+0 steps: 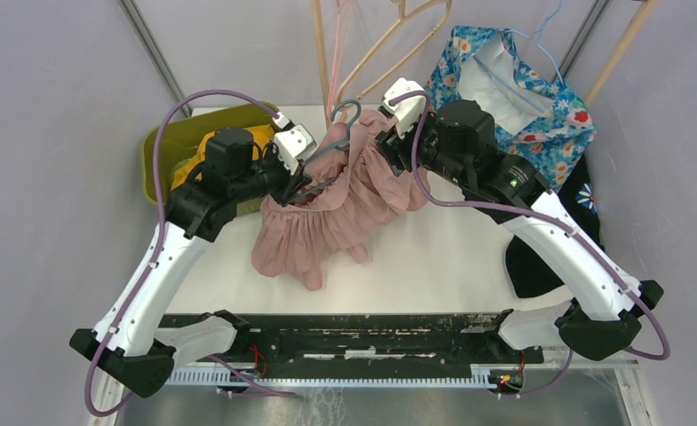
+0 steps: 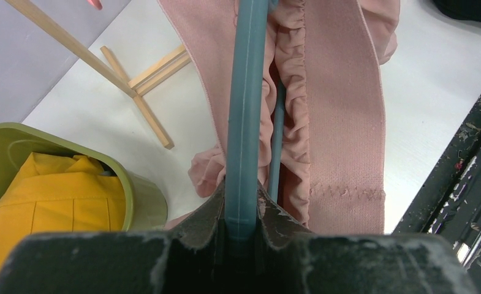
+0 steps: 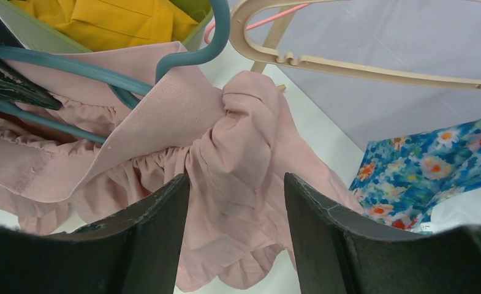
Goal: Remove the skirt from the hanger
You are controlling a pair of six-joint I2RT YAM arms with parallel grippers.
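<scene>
Fabric of the dusty-pink gathered skirt (image 1: 322, 226) is hanging bunched in the air above the middle of the white table (image 1: 451, 266), with its broad elastic waistband draping over the arms of the teal plastic hanger (image 2: 245, 110), so the garment is not yet coming free. The hanger is running lengthwise from its hook at the far edge of the skirt down towards the left side, and the left gripper (image 2: 242, 205) is clamping one of its arms, the fingers pinching narrowly on the plastic bar alone. The right gripper (image 3: 236, 184) is hovering with its fingers standing wide apart and holding nothing; a raised fold of pink cloth is sitting straight ahead of it, just beyond the gap between the fingers. That makes the right arm the nearer one to the loose fabric, and the pull probably needs to be going along the hanger's arm, away from the left gripper. An olive-green bin (image 1: 162, 146) holding a yellow garment is standing just left of the left gripper.
</scene>
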